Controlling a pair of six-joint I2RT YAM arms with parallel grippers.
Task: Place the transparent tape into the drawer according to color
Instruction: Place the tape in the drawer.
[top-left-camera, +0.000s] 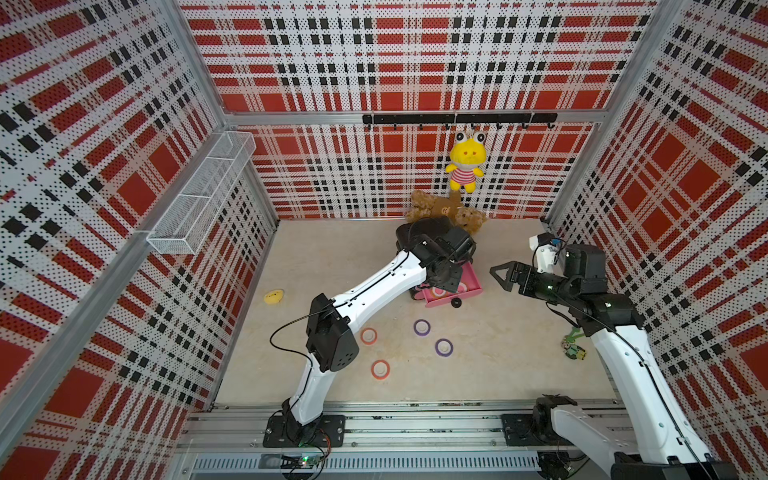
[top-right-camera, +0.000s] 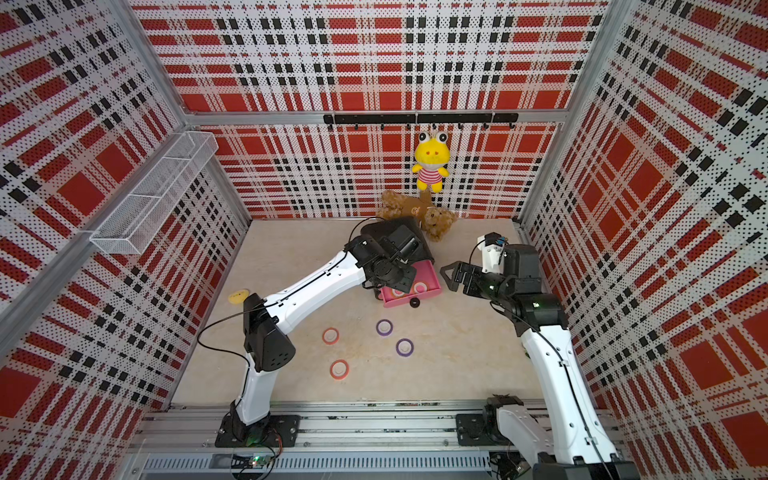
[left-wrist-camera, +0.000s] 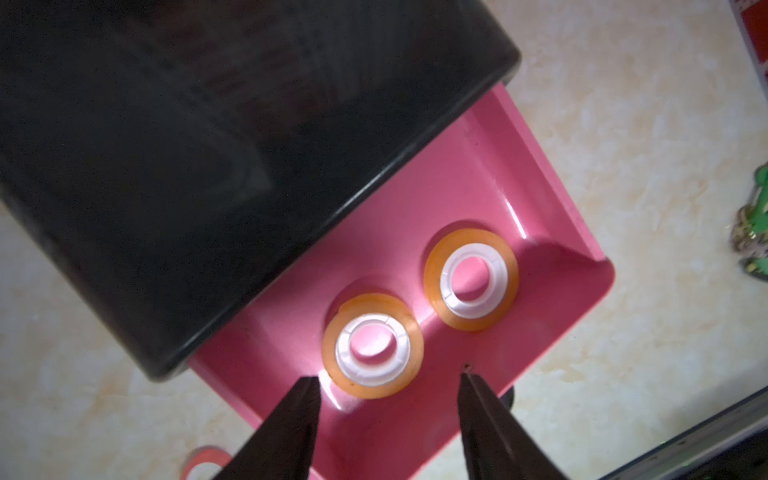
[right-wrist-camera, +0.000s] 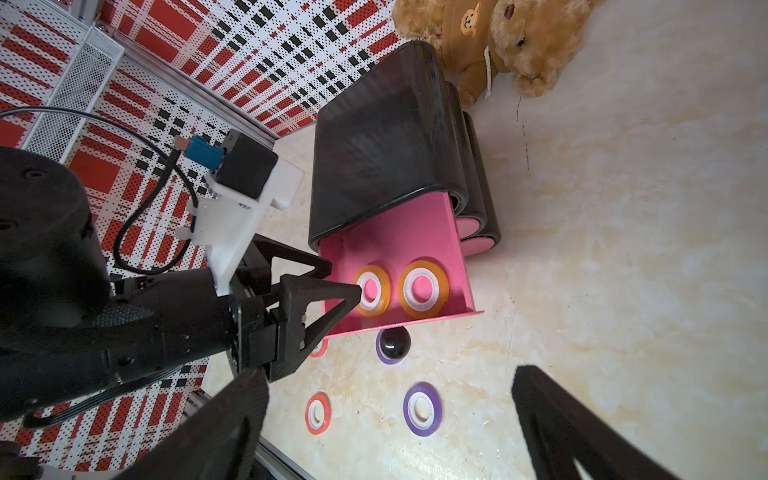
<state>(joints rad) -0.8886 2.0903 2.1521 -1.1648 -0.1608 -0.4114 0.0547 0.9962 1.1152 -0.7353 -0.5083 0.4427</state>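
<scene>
The top pink drawer of the black cabinet is pulled out, and two yellow-orange tape rings lie flat inside it. My left gripper hangs open just above the nearer ring with nothing between its fingers; it also shows in the right wrist view. Two red rings and two purple rings lie on the floor in front. To the right of the drawer my right gripper hovers open and empty. The two lower drawers are shut.
A black knob sticks out from the open drawer's front. A brown teddy lies behind the cabinet and a yellow frog plush hangs on the back wall. A yellow blob toy lies far left, a green figure right.
</scene>
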